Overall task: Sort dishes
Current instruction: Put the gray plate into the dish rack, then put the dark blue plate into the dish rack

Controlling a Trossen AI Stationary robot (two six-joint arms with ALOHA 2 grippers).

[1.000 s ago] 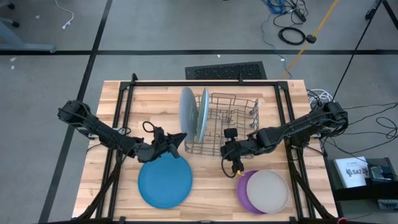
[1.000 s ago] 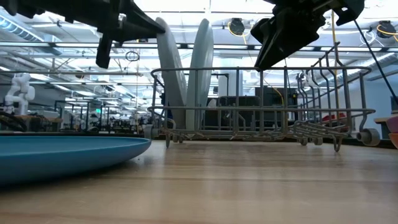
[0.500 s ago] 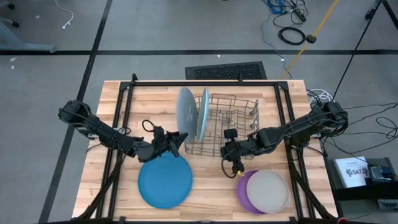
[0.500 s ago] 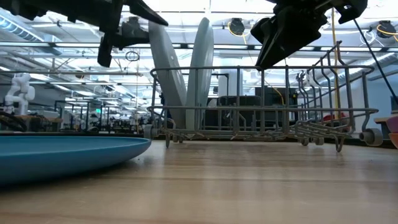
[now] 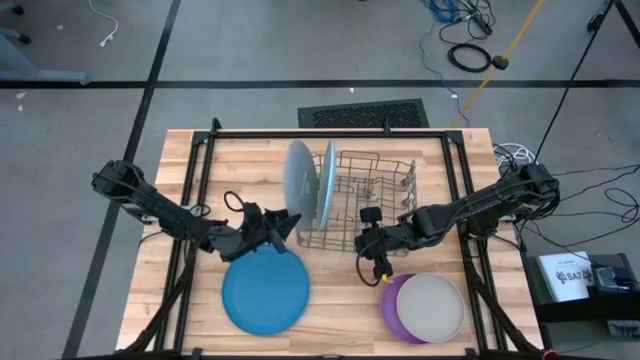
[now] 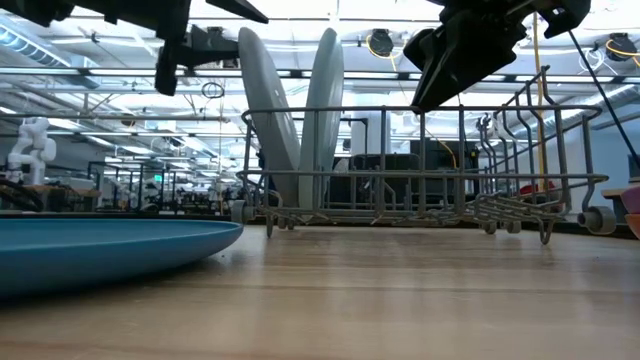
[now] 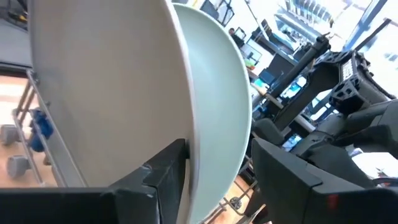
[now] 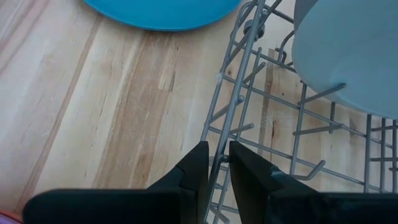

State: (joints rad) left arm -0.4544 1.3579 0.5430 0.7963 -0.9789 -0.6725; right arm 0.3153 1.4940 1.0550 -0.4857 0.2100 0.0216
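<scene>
Plates stand on edge at the left end of the wire rack [image 5: 360, 200]: a grey plate [image 5: 299, 183] and a light blue plate [image 5: 327, 187] close together. The left gripper [image 5: 281, 228] sits open astride the grey plate's rim, so a careless move could tip both plates over. A darker blue plate [image 5: 265, 291] lies flat near the front edge; a beige-grey plate [image 5: 432, 307] rests on a purple plate [image 5: 395, 305] at front right. The right gripper [image 5: 371, 243], fingers nearly shut on nothing, hangs beside the rack's front rail and might snag it. Pale wooden table [image 5: 250, 160]; grey floor with cables.
</scene>
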